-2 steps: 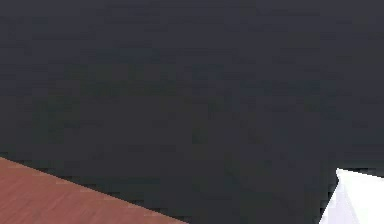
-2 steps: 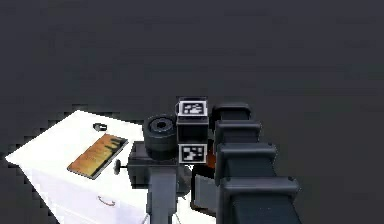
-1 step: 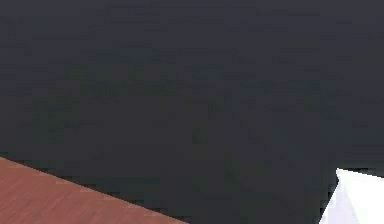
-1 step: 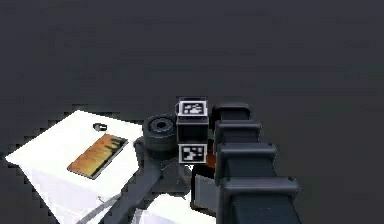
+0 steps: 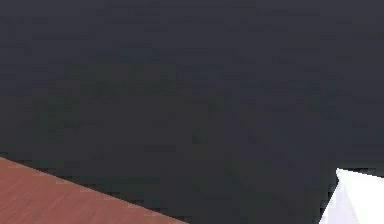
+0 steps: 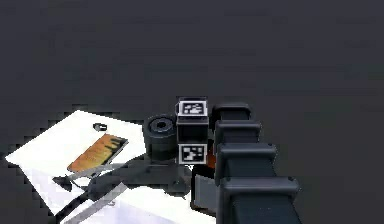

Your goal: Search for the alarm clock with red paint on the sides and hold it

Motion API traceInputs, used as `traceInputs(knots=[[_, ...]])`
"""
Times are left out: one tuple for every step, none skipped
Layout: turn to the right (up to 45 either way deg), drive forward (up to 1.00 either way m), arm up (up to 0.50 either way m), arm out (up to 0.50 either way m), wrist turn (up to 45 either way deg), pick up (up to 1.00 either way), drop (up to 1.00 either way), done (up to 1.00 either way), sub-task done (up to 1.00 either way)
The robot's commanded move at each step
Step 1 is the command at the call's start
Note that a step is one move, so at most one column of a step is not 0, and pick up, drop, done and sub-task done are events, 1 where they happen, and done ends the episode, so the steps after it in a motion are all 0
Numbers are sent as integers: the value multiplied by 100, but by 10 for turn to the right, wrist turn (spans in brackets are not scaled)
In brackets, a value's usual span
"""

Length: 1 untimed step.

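Arm side view: the arm [image 6: 250, 185] reaches out over the near right part of a white table [image 6: 40, 150]. Two marker squares [image 6: 192, 108] stand at its far end. Left of them the gripper [image 6: 100, 190] lies low, its fingers [image 6: 125, 180] pointing left across the tabletop. How the fingers are set, and whether they hold anything, cannot be told.

Just beyond the fingers lies a flat orange-brown object [image 6: 97, 153]. Farther off is a small dark speck [image 6: 100, 127], and at the near left a thin dark item [image 6: 66, 181]. None has the shape or colour of a red-sided alarm clock, so the clock's place cannot be told from here.

Forward view: a dark wall [image 5: 190, 80] is close ahead, with reddish floor [image 5: 50, 195] at the lower left and a white corner, probably the table, at the lower right.

Hazards, as judged:
- With the fingers this low, any turn or drive of the base may sweep the flat object or the thin item off the table.
- Driving ahead risks meeting the wall or clipping the table corner.
- Grasping here would take the wrong thing.
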Motion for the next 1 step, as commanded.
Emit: traceInputs(knots=[[0, 0, 0, 0, 450, 0, 0, 0, 0]])
